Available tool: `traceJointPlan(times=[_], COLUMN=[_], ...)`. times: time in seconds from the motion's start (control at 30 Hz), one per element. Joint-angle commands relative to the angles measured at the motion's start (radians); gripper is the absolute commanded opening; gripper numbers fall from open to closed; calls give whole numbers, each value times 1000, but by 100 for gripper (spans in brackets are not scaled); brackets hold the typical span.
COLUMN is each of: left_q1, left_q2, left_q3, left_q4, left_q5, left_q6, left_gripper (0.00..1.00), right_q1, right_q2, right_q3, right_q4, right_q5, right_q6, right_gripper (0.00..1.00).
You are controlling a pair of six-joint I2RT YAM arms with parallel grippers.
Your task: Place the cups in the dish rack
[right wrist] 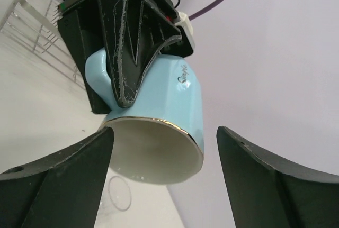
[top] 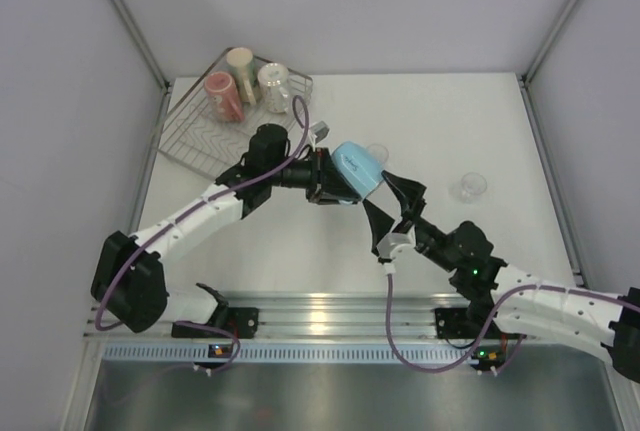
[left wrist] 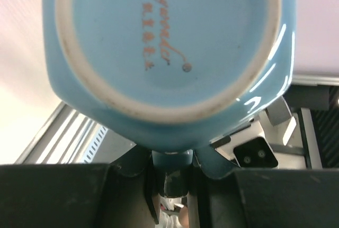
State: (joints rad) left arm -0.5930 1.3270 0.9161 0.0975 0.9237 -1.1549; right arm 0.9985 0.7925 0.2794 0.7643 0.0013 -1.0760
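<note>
You are about halfway through. Three cups are already in the dish rack at the far left corner of the worktop: the pink-red mug, the cream mug and the white dotted mug. They sit close together at the far end of the rack.

The fourth one, the light blue cup, is up in the air near the middle of the worktop. It is not in the rack yet. Your left claw is clamped on its handle, one finger on each side. The cup is tipped on its side, with its bottom toward the left wrist camera and its open mouth toward the right claw.

Your right claw is wide apart and holds nothing. Its two fingers sit just beside the cup's mouth, one on each side. I cannot tell if they touch the rim.

Two cups are left on the worktop. One tiny clear glass stands over on the right. The other tiny clear glass peeks out just behind the blue cup.

So I think you have three in, one on the way, and two still to pick up.
</note>
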Motion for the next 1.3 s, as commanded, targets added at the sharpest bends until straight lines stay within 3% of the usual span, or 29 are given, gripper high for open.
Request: traceJointPlan(times=[0.0,0.03,0.23,0.33,0.4,0.43,0.47,0.53,0.57,0.67,0.87,1.03,1.27], left_q1=[15,18,48,50,50,50,50,50,51,61,114,197,257], left_q2=[11,17,49,75,86,89,96,103,112,132,175,245,334], left_q3=[180,213,311,357,401,412,427,443,461,489,555,622,664], left_q4=[-75,-217,-410,-499,-556,-562,-565,-568,-570,-570,-559,-561,-526], left_q5=[-129,-160,-458,-600,-779,-836,-958,-1052,-1127,-1241,-1295,-1258,-1237], left_q6=[170,266,472,573,622,670,693,757,776,834,893,909,934], left_gripper=[0,0,0,0,0,0,0,0,0,0,0,0,0], right_q1=[26,28,34,37,35,35,37,35,35,35,35,35,35], right_q2=[-85,-104,-291,-372,-400,-400,-398,-348,-319,-155,-33,-65,-122], right_q3=[-25,-28,-103,-124,-111,-96,-42,42,138,283,383,337,336], right_q4=[-112,-129,-134,-126,-144,-164,-260,-417,-576,-828,-945,-879,-953], right_q5=[-54,-49,-63,-41,-2,97,145,282,317,388,342,316,341], right_q6=[152,187,428,705,844,992,1069,1285,1339,1459,1512,1530,1561], right_gripper=[80,80,81,82,80,79,78,76,75,76,79,79,80])
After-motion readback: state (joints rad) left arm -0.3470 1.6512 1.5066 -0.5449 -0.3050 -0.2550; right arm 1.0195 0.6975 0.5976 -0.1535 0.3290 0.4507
